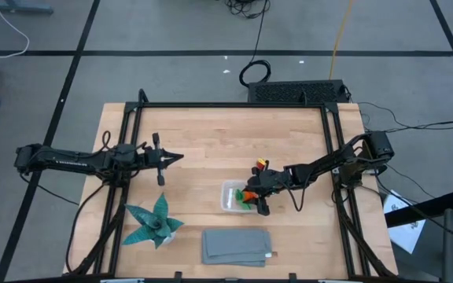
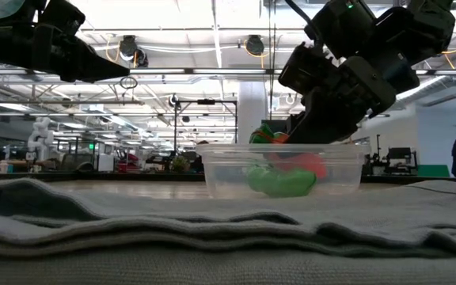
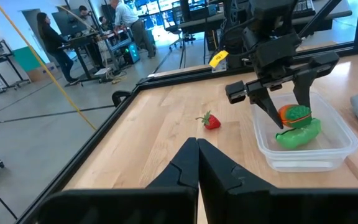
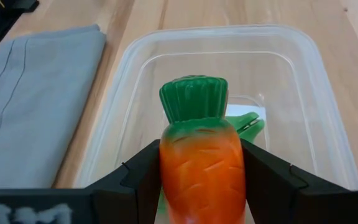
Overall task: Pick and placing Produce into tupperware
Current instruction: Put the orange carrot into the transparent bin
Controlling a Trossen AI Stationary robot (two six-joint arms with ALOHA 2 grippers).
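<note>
- Left gripper (image 1: 175, 158) hovers over the table's (image 1: 211, 134) left half, well apart from the produce, its two fingers pressed together with nothing between them, as the left wrist view shows.
- Teal leaf plant (image 1: 155, 221) stands near the table's front left corner.
- Grey cloth (image 1: 237, 246) lies flat along the front edge, just in front of the tupperware.
- Tupperware (image 1: 228, 196) sits right of the table's middle, near the front edge, open at the top.
- Green pod (image 3: 298, 135) lies on the tupperware's floor.
- Carrot (image 4: 202, 163) is clamped between the fingers of the right gripper (image 1: 252, 196), its green top pointing left; it hangs inside the tupperware's rim, over the pod. Whether it touches the pod cannot be told.
- Right gripper reaches in from the table's right edge and sits over the tupperware's right side.
- Strawberry (image 3: 211, 121) lies on the bare wood just beyond the tupperware, toward the back edge, outside it.
</note>
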